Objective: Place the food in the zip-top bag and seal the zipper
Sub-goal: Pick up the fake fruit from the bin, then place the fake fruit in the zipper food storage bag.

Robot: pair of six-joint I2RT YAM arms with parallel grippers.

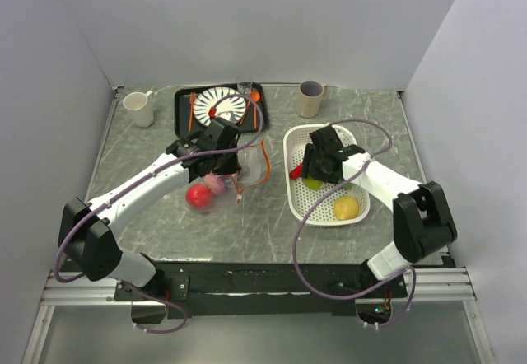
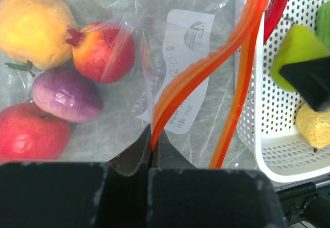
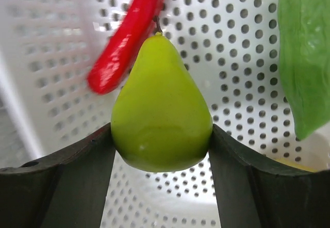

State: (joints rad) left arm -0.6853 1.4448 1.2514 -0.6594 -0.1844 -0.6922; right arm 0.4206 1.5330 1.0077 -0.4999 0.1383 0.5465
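Bag [image 2: 103, 135]: white label [image 2: 193, 32], print not legible; left jaws pinched on zipper [image 2: 206, 60]; right jaws clasping green pear [image 3: 160, 104], flanks covered.

Inside basket [image 3: 242, 32]: chili [image 3: 129, 32] and leaf [image 3: 304, 58] crowd the pear [image 3: 160, 114] | left of basket: bag [image 2: 103, 135] with raised zipper [image 2: 201, 68] blocks | near side of basket: bare table [image 1: 329, 240], open pass | far side: mug [image 1: 311, 99] stands

You lose the chili [image 3: 125, 37] at the frame's top edge, the green piece [image 3: 304, 47] at right; your basket [image 3: 46, 58] blurs at left.
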